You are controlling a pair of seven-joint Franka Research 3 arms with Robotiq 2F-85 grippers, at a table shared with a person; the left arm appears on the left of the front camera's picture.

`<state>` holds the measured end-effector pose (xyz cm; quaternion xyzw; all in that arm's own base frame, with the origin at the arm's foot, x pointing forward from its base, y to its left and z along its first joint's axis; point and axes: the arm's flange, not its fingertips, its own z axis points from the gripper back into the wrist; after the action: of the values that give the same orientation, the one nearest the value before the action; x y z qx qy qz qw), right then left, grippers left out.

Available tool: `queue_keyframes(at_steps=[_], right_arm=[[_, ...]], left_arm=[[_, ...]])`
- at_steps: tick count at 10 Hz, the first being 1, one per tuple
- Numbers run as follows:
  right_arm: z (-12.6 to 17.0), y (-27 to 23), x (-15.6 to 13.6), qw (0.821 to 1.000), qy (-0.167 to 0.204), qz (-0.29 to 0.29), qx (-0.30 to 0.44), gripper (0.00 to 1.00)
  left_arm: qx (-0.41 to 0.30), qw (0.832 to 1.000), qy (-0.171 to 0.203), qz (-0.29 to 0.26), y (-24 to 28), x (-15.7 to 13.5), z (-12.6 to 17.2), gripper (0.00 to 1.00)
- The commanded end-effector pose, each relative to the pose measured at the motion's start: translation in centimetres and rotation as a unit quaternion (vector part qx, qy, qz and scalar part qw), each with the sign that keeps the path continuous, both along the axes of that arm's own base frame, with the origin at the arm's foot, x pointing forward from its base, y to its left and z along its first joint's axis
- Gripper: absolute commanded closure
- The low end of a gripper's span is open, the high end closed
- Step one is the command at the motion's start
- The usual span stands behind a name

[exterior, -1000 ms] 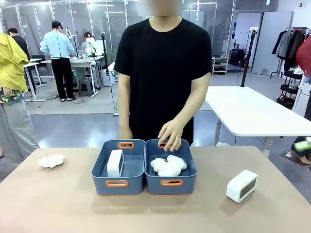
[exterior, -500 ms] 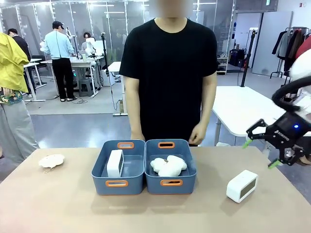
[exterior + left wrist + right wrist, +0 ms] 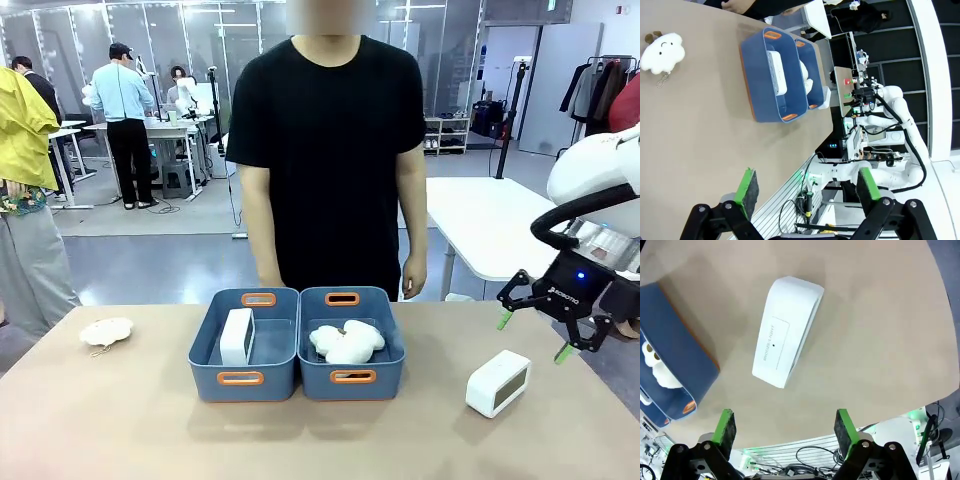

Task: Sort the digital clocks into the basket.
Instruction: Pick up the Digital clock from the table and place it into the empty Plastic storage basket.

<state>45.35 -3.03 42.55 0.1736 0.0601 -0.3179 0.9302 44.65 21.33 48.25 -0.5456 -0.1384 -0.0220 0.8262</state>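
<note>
A tan table [image 3: 130,420] spans the front view. A person [image 3: 330,150] in a black T-shirt stands at its 12 o'clock edge, arms down at the sides.

Two blue baskets with orange handle slots sit touching side by side at the table's middle. The left basket [image 3: 215,385] holds one white clock [image 3: 237,336] standing on edge. The right basket [image 3: 385,383] holds a heap of white plush toys [image 3: 348,342].

The right gripper [image 3: 533,337] hangs in the air at about 1 o'clock from the second clock [image 3: 498,382], its fingers spread apart and holding nothing. In its wrist view the green pads [image 3: 726,427] stand wide, with that clock [image 3: 786,330] lying on the table beyond them, near the corner of a basket [image 3: 670,370].

The left gripper [image 3: 807,187] is also spread wide and empty, above the table and well apart from the baskets [image 3: 755,75].

The second clock rests on the table at 4 o'clock from the baskets, outside both. A small plush toy [image 3: 105,331] lies at their 9 o'clock.
</note>
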Motion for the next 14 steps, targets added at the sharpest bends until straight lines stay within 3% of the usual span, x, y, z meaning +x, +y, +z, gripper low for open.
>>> queue_keyframes(at_steps=[1, 2, 3, 5, 6, 7, 8, 12, 13, 14], right_arm=[[0.2, -0.3, -0.4, 1.0, 0.013, -0.017, -0.005, 0.0], [0.0, 0.0, 0.0, 1.0, 0.0, 0.0, 0.0, 0.0], [-2.3, 0.7, 1.6, 0.997, 0.022, -0.065, -0.044, 0.0], [-5.3, 1.0, 3.6, 0.993, 0.04, -0.106, -0.013, 0.0], [-6.1, 0.7, 4.3, 0.992, 0.023, -0.122, -0.004, 0.0], [-6.5, 0.7, 4.7, 0.992, 0.029, -0.126, -0.001, 0.0], [-7.5, 1.3, 5.4, 0.989, 0.062, -0.128, -0.03, 0.0], [-9.0, 3.3, 7.3, 0.983, 0.092, -0.138, -0.076, 0.0], [-9.5, 3.9, 7.8, 0.978, 0.123, -0.133, -0.101, 0.0], [-10.1, 4.6, 8.2, 0.973, 0.141, -0.135, -0.124, 0.08]], left_arm=[[0.004, 1.0, 0.003, 0.008, -0.1, 0.3, 0.3, 0.0], [0.004, 1.0, 0.003, 0.008, -0.1, 0.3, 0.3, 0.0], [0.004, 1.0, 0.003, 0.008, -0.1, 0.3, 0.3, 0.0], [0.004, 1.0, 0.003, 0.008, -0.1, 0.3, 0.3, 0.0], [0.004, 1.0, 0.003, 0.008, -0.1, 0.3, 0.3, 0.0], [0.004, 1.0, 0.003, 0.008, -0.1, 0.3, 0.3, 0.0], [0.004, 1.0, 0.003, 0.008, -0.1, 0.3, 0.3, 0.0], [0.004, 1.0, 0.003, 0.008, -0.1, 0.3, 0.3, 0.0], [0.004, 1.0, 0.003, 0.008, -0.1, 0.3, 0.3, 0.0], [0.004, 1.0, 0.003, 0.008, -0.1, 0.3, 0.3, 0.0]])
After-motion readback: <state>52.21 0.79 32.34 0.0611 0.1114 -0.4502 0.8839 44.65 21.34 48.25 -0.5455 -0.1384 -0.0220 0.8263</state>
